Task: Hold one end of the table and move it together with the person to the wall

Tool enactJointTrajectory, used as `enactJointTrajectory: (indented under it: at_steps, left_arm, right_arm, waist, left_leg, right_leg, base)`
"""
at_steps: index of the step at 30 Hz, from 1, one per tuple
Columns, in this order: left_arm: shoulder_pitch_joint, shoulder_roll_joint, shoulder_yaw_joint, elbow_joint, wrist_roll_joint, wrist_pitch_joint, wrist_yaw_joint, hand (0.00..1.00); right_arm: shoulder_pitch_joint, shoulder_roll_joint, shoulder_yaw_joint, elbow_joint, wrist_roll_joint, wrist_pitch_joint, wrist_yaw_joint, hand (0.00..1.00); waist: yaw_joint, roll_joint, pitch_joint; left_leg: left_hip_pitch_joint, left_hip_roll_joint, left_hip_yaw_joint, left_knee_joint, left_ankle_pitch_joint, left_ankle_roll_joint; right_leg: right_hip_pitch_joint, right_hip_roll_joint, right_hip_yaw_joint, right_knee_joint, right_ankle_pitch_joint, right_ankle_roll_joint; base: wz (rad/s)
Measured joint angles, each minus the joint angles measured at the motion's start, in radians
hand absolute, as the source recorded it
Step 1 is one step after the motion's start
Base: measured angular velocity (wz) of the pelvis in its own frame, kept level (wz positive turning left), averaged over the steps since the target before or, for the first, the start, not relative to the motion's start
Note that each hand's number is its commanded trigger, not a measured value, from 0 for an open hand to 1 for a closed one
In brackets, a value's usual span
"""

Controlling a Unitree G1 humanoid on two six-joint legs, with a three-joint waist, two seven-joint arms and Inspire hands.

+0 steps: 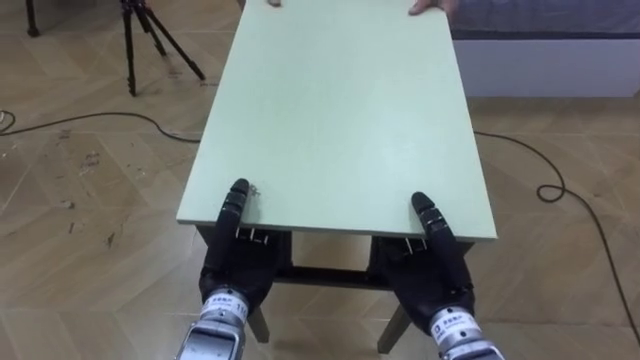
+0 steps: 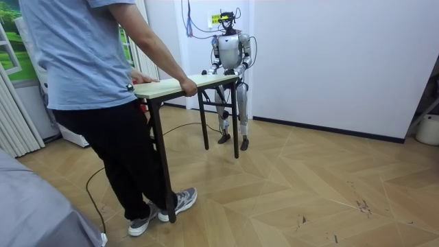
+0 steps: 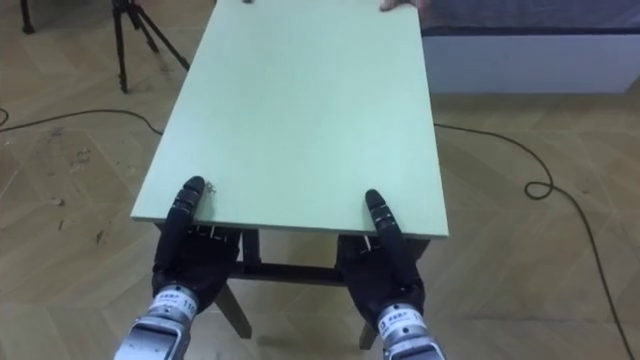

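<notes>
Clamping table (image 1: 340, 110) near edge, left hand (image 1: 238, 265), right hand (image 1: 432, 275), thumbs on top, person (image 2: 89, 68) holding far end

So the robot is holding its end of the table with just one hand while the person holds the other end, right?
Not quite. The robot uses both hands: its left hand and right hand each grip the near edge of the table, thumbs on top, as the left eye view shows. The person does hold the other end.

Tripod (image 1: 129, 50) beside table's (image 1: 340, 120) far left corner
</notes>
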Motion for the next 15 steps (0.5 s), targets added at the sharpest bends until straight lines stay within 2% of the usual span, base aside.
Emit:
enactJointTrajectory:
  at_steps: [2,8,11,13,15]
  left_arm:
    - [0.009,0.000,-0.002,0.000,0.000,-0.012,0.000,1.00]
    - [0.055,0.009,-0.003,0.000,0.000,-0.012,-0.042,1.00]
    - [0.060,0.010,-0.002,0.000,0.010,-0.010,-0.055,1.00]
    - [0.060,0.016,-0.003,0.000,0.011,-0.009,-0.073,1.00]
    - [0.061,0.025,-0.003,-0.002,0.011,-0.006,-0.093,1.00]
  right_arm:
    - [0.005,-0.003,0.012,0.000,0.001,-0.010,0.002,1.00]
    - [0.046,-0.011,0.025,-0.004,0.000,-0.012,0.031,1.00]
    - [0.055,-0.024,0.031,-0.004,0.011,-0.017,0.048,1.00]
    - [0.061,-0.025,0.032,-0.004,0.019,-0.019,0.066,1.00]
    - [0.065,-0.030,0.034,-0.004,0.029,-0.016,0.083,1.00]
  waist:
    - [-0.007,0.000,0.0010]
    - [-0.006,-0.001,0.0016]
    - [0.011,-0.008,0.0056]
    - [0.017,-0.015,0.0091]
    - [0.028,-0.016,0.0091]
  left_leg:
    - [-0.005,0.000,-0.002,0.003,0.000,0.000]
    - [-0.015,0.000,-0.007,0.012,0.001,0.001]
    - [-0.022,0.005,-0.006,0.022,0.001,0.001]
    - [-0.044,0.011,-0.005,0.045,-0.005,-0.001]
    - [-0.102,0.038,-0.008,0.132,-0.035,-0.010]
  right_leg:
    - [-0.002,0.000,-0.001,0.000,0.000,0.000]
    - [-0.006,-0.001,-0.009,0.001,0.000,0.000]
    - [-0.016,0.002,-0.003,0.007,-0.001,-0.001]
    - [-0.030,0.006,-0.003,0.017,-0.003,-0.005]
    - [-0.061,0.021,-0.006,0.046,-0.011,-0.018]
  base:
    - [0.04]
    - [0.02]
    - [-0.03]
    - [0.00]
    - [-0.02]
